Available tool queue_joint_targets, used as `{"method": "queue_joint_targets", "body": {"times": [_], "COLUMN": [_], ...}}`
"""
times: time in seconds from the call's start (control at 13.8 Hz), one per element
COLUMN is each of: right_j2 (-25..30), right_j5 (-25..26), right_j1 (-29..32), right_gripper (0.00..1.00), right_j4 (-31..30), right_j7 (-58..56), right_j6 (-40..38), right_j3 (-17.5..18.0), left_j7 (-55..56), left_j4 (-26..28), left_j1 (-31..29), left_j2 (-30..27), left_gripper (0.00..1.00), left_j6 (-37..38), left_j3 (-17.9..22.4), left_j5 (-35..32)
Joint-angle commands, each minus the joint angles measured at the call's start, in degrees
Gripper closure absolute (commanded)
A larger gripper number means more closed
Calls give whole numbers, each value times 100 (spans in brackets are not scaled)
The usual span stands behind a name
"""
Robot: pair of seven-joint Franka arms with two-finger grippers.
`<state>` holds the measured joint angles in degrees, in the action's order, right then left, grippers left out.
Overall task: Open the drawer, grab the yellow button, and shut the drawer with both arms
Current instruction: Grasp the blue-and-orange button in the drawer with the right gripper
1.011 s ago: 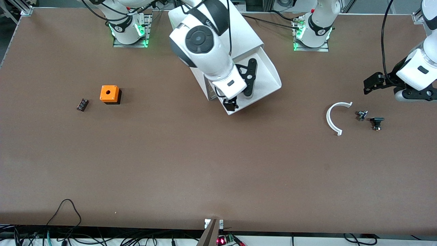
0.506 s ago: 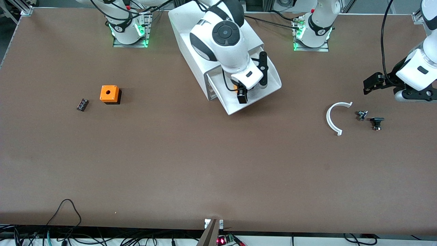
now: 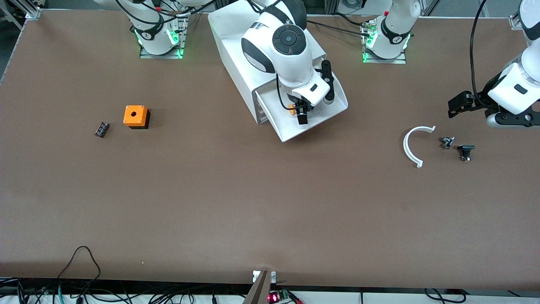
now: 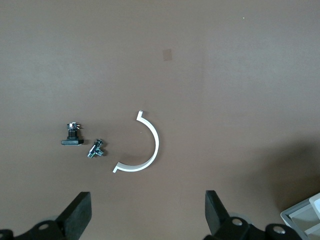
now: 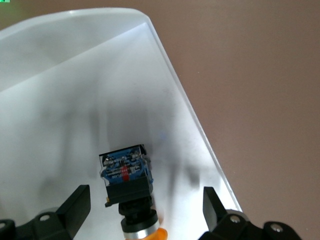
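Note:
The drawer (image 3: 333,107), the top one of the white cabinet (image 3: 236,38), stands pulled open toward the front camera. The button (image 3: 291,107) lies on its side on the drawer floor; the right wrist view shows its blue and black body (image 5: 125,175) and its orange cap at the picture's edge. My right gripper (image 3: 314,100) hangs open inside the drawer, one finger on each side of the button, not touching it (image 5: 146,202). My left gripper (image 3: 474,110) is open and empty over the table at the left arm's end (image 4: 146,212).
A white curved strip (image 3: 411,145) and two small dark metal parts (image 3: 447,142) (image 3: 465,151) lie on the table under the left gripper. An orange cube with a hole (image 3: 135,116) and a dark ribbed block (image 3: 101,129) lie toward the right arm's end.
My right gripper has moved from the drawer's front rim farther in over the drawer and now straddles the button. The left arm has hardly moved.

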<state>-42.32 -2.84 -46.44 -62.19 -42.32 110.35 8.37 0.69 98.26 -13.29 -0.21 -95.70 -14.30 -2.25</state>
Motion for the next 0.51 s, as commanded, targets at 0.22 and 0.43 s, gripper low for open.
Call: {"method": "queue_joint_targets", "body": {"times": [0.22, 0.43], "right_j2": [-110, -110], "right_j5": [64, 82], "right_j1": [-374, -410], "right_gripper": [17, 38], "right_j4": [181, 155], "right_j7": [-136, -127], "right_j6": [-241, -286], "right_j3": [-283, -301], "left_j7": [45, 27], "left_j4": [-106, -123], "left_j1": [46, 46], "left_j2": [48, 56], "left_gripper": [0, 0], "left_j6": [51, 43], "left_j3": [15, 15], "left_j5": [-135, -152]}}
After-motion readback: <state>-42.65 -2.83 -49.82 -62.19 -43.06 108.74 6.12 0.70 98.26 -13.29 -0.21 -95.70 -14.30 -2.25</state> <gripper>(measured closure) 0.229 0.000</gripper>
